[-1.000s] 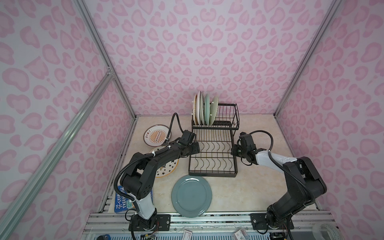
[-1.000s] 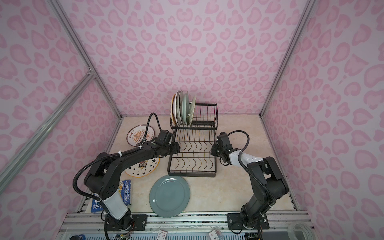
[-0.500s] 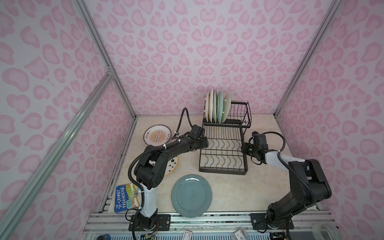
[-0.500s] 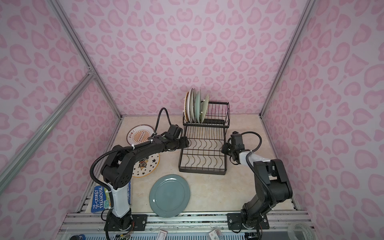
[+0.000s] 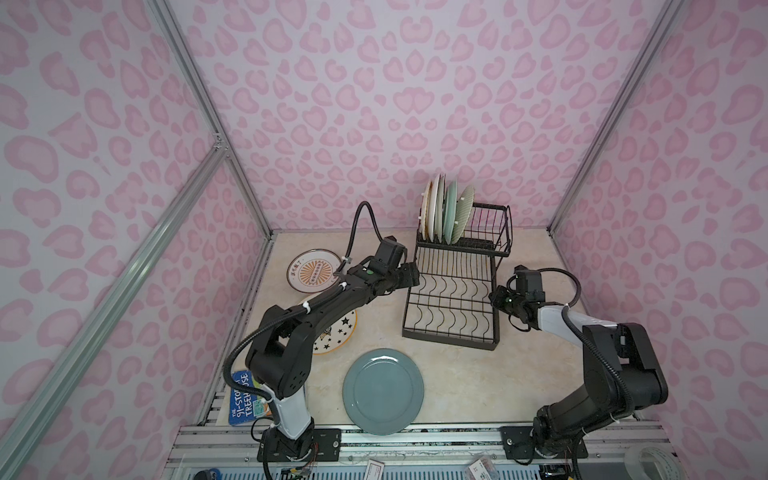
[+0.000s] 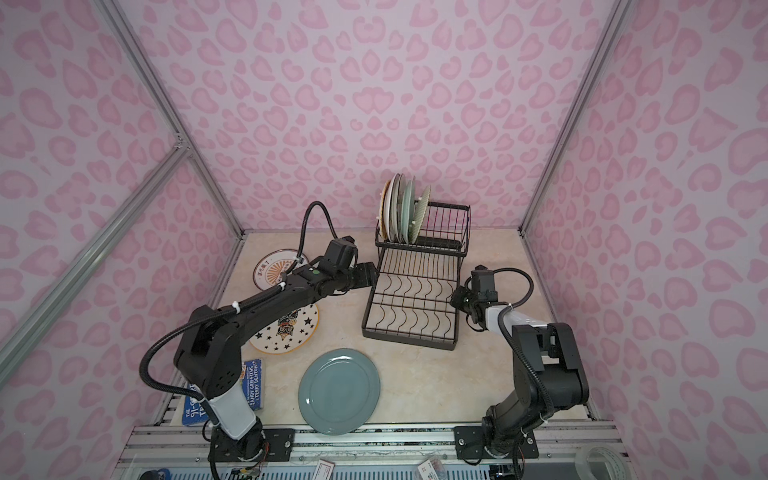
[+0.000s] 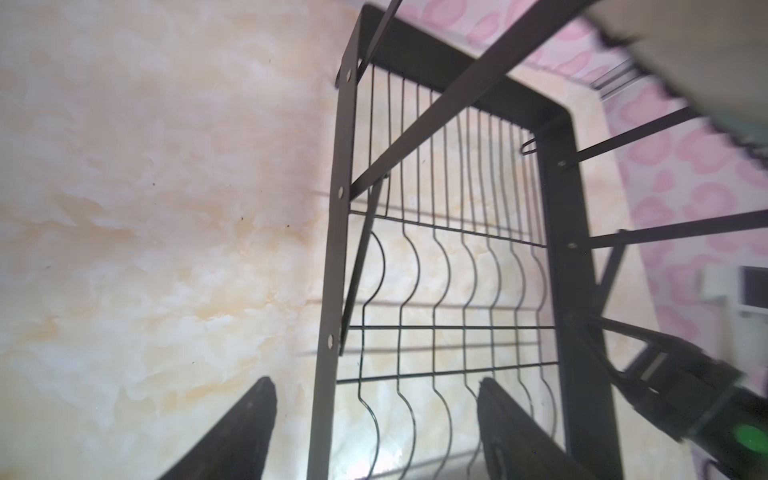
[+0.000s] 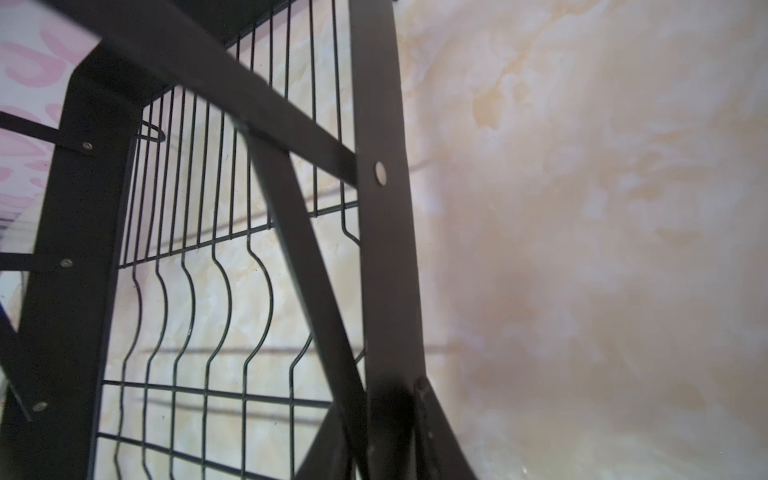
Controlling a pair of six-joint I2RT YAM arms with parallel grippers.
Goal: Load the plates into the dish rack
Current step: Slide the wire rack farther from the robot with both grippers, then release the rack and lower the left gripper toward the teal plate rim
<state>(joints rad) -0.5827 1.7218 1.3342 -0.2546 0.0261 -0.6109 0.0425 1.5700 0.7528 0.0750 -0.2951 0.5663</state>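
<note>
While the dish rack (image 5: 451,340) sat toward the back of the table (image 5: 457,386), L gripper (image 5: 412,277) was at its left side rail, fingers (image 7: 249,428) apart, straddling the rail w/ gaps both sides. R gripper (image 5: 495,297) was at the right rail; its fingers (image 8: 436,436) flanked it closely, clamped or not: cannot tell. Several plates (image 5: 444,212) stood on edge in the upper tier. Teal plate (image 5: 383,391), star plate (image 5: 337,334) and sunburst plate (image 5: 311,272) lay flat outside the rack.

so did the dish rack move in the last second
Yes. In both top views the dish rack has slid to the right, judged against the teal plate at the front, which lies where it did.
</note>
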